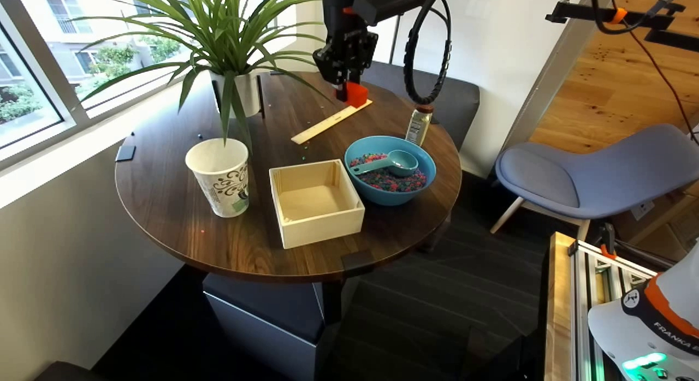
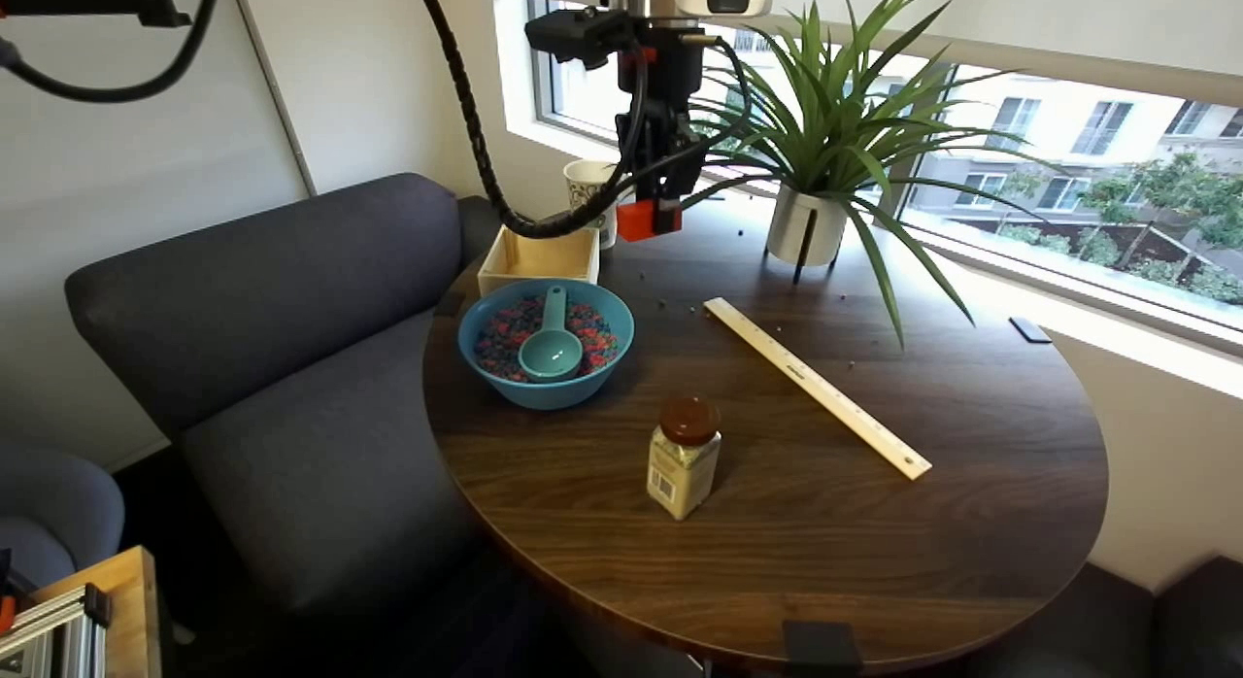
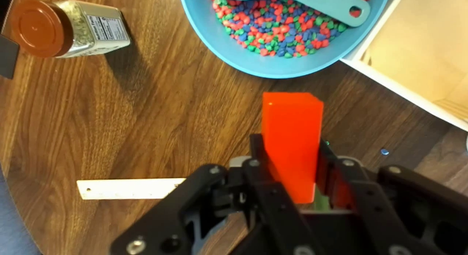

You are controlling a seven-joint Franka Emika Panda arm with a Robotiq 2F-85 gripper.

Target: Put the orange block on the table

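The bright orange-red block is between the fingers of my gripper. It also shows in an exterior view, where it hangs in the air above the round dark brown table. In the wrist view the block sticks out past the fingertips of the gripper, with a finger against each side. The gripper is shut on it. The table's wood grain lies below the block, apart from it.
A blue bowl holds coloured bits and a scoop. Beside it stand a square cream tray and a paper cup. A wooden ruler, a spice jar and a potted plant are also on the table.
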